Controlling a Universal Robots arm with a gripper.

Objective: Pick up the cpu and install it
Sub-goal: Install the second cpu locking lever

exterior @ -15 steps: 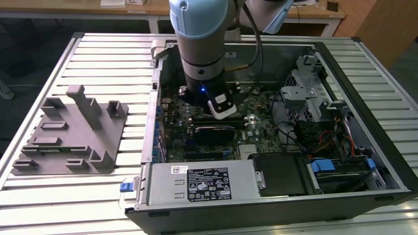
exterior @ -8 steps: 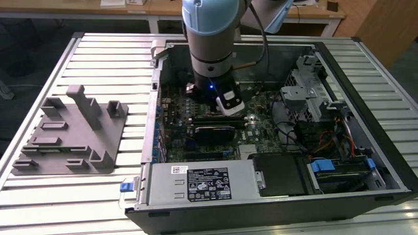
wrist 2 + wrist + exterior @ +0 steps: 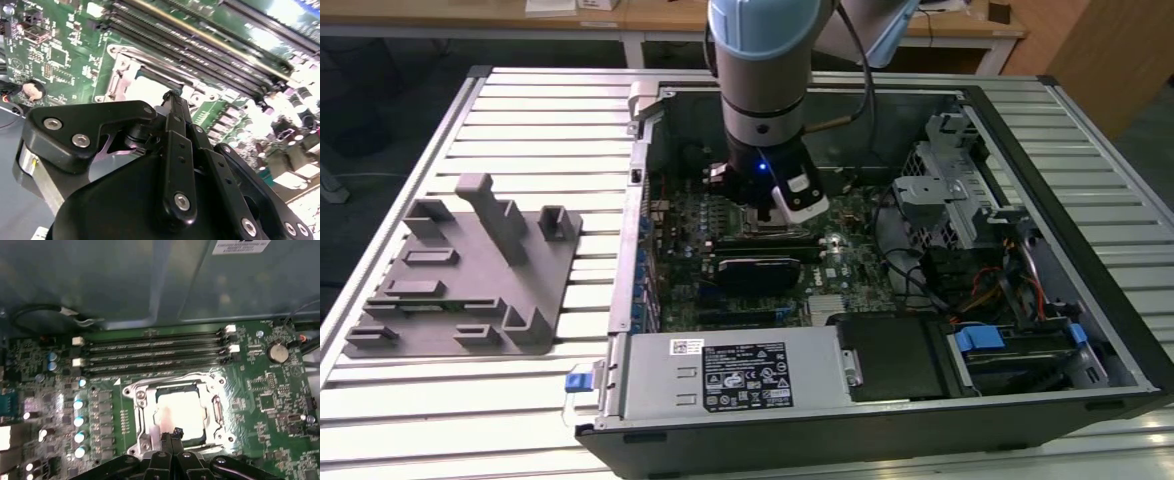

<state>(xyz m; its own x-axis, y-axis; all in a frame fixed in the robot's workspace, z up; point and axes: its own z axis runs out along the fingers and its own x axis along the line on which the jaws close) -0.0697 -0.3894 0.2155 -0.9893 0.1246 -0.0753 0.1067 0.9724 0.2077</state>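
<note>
End effector poised low inside the open black computer case, its black fingers drawn together and holding nothing. The shiny silver square cpu lies directly beneath the fingertips, seated flat within the metal socket frame on the green motherboard, apparently already placed for installation.

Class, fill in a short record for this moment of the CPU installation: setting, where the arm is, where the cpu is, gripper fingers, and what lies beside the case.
setting: open computer case on a slatted table
arm position: gripper low over the socket frame
cpu: cpu lying in the socket frame, fingertips at its edge
fingers: together
beside case: grey fixture at the exterior view's left
</note>
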